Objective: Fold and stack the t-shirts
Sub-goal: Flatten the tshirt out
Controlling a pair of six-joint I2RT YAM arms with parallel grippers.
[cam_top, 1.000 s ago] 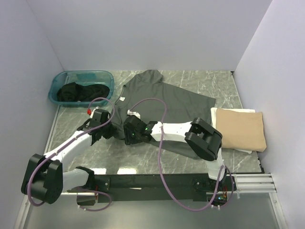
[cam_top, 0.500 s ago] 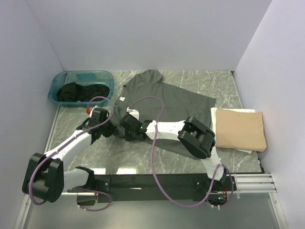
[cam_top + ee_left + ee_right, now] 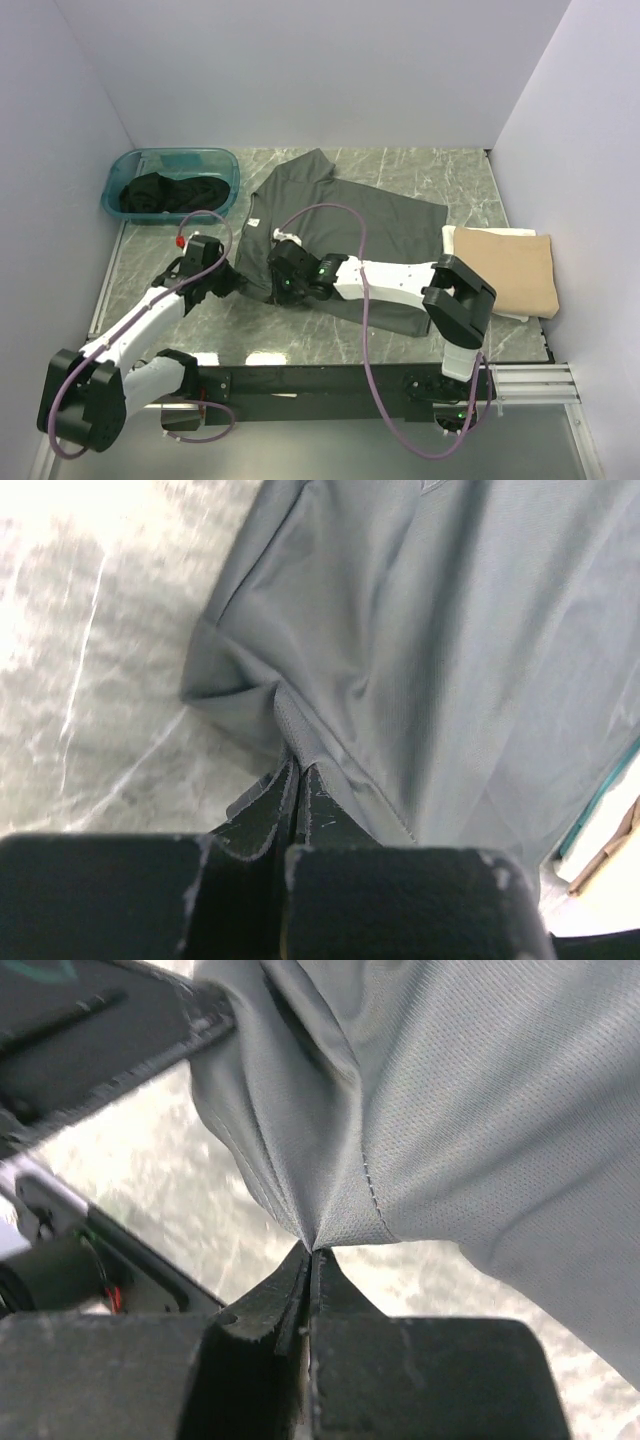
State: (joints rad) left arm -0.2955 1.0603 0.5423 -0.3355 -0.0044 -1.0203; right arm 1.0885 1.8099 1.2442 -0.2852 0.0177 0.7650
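The left gripper is shown pressed shut on the near left edge of the dark grey-olive t-shirt. In the left wrist view a small ridge of cloth is pinched between its black fingers and drawn up in soft creases from the marble bench. Just beside it, the right gripper is closed on the same edge of the garment, and in the right wrist view a stitched corner of hem is caught at the very tips of the jaws, with the fabric fanning upward from that point. The rest of the shirt is spread flat across the middle of the bench, and its small white neck label can be made out near the left side. A tan t-shirt is seen folded into a neat rectangle on the right of the bench, close to the grey shirt's bottom hem; whether the two touch cannot be told. Black t-shirts are heaped inside a teal tub at the far left corner, well apart from both grippers.
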